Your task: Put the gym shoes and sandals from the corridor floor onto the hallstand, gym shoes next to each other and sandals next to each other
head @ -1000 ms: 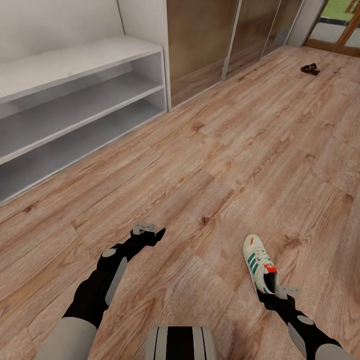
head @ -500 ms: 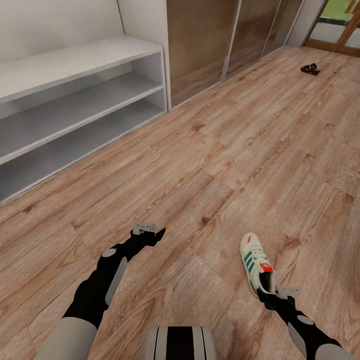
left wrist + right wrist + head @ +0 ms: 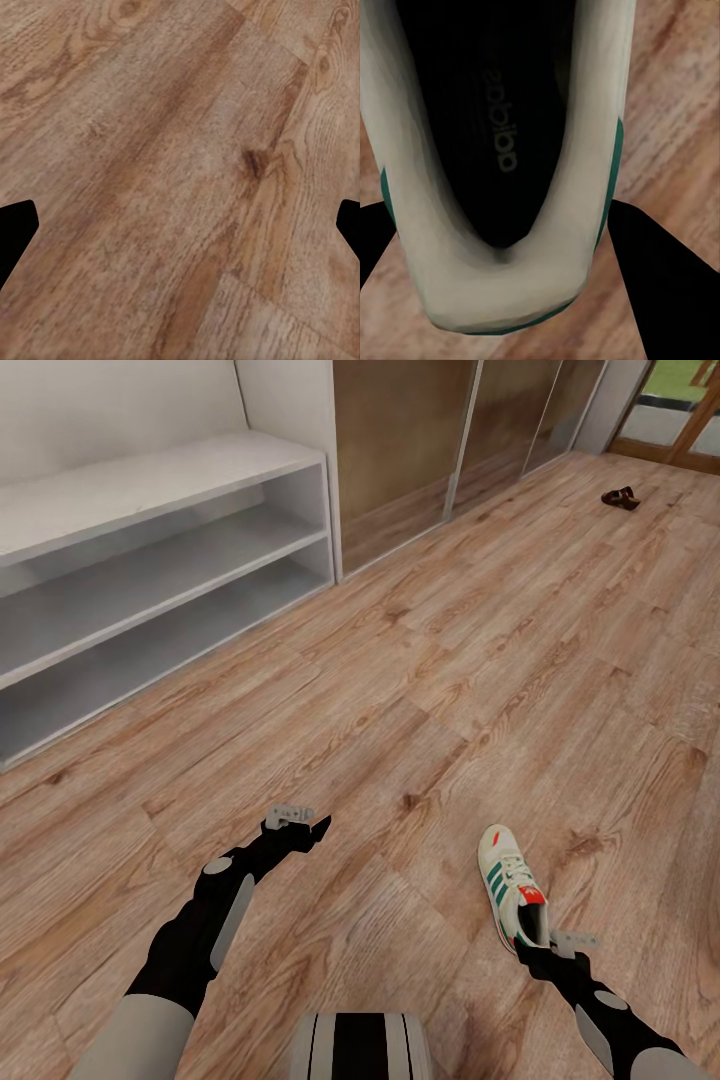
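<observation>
The right gripper point(image 3: 540, 948) has its jaws set on either side of the heel of a cream-white low sneaker with green side stripes and a red-orange tongue point(image 3: 512, 885). The right wrist view looks down into the sneaker's dark opening point(image 3: 495, 120), the heel rim between the two black fingers point(image 3: 660, 285), which sit beside the heel on each side. Whether the jaws actually press the heel I cannot tell. The sneaker stretches away from the jaws, toe pointing ahead, over the light brown wood-plank corridor floor point(image 3: 450, 660).

The left gripper point(image 3: 300, 825) hangs over bare planks, well apart from the sneaker, with nothing between its jaws. In the left wrist view the two dark fingertips point(image 3: 15, 232) show only at opposite edges, so the jaws stand wide apart above the wood grain point(image 3: 180, 180).

Far ahead of the right jaws a small dark brown leather sandal point(image 3: 620, 498) lies on the floor near a doorway. Ahead of the left jaws stands the pale grey-white shoe rack with a broad top and two open shelf levels point(image 3: 160, 560), against the wall.
</observation>
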Controlling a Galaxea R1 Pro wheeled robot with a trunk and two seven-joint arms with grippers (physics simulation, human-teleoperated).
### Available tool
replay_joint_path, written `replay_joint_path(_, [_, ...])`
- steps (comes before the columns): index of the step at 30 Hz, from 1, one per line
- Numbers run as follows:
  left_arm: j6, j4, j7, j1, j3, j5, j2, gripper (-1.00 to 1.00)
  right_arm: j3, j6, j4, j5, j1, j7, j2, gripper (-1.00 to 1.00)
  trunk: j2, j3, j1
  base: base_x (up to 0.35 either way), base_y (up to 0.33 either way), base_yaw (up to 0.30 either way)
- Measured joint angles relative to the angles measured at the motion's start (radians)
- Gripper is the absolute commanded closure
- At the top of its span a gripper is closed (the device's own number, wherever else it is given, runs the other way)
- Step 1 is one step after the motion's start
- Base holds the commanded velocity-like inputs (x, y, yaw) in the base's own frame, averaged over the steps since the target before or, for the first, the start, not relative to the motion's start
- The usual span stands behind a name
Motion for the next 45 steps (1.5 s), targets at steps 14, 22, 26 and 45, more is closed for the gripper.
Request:
replay_joint_path(14, [0.001, 0.0, 0.0, 0.0, 0.0, 0.0, 0.0, -1.0, 0.001, 0.0, 0.0, -0.001, 0.0, 0.001, 0.0, 1.0, 0.002, 0.035, -0.004, 0.0, 0.0, 0.0])
replay_joint_path(22, [0.001, 0.0, 0.0, 0.0, 0.0, 0.001, 0.0, -1.0, -0.002, 0.0, -0.005, -0.007, 0.0, 0.003, -0.002, 1.0, 0.004, 0.066, -0.008, 0.0, 0.0, 0.0])
replay_joint_path(26, [0.004, 0.0, 0.0, 0.0, 0.001, 0.002, 0.0, -1.0, -0.005, 0.005, -0.02, -0.008, -0.001, 0.002, -0.002, 1.0, 0.005, 0.081, -0.009, 0.0, 0.0, 0.0])
replay_joint_path(45, [0.083, 0.0, -0.002, 0.0, 0.0, 0.006, -0.006, -1.0, -0.011, 0.677, -1.175, -0.013, 0.0, 0.0, 0.028, 1.0, 0.009, 0.155, -0.018, 0.0, 0.0, 0.0])
